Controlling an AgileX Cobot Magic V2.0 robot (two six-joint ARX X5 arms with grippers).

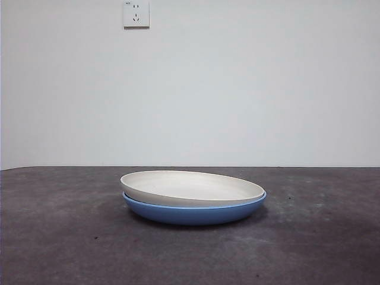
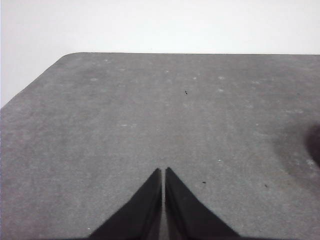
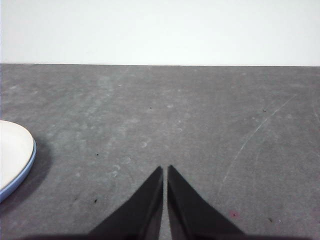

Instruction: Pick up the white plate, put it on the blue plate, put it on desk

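The white plate (image 1: 193, 187) sits nested on the blue plate (image 1: 196, 212) mid-desk (image 1: 59, 237), so stacking looks done. Both grippers, left (image 2: 163, 172) and right (image 3: 165, 171), wait clenched and empty; next, one must grasp the white rim and lift it off.

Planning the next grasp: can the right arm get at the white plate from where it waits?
Probably yes: the white plate sits atop the blue plate, with only bare desk between it and the right gripper.
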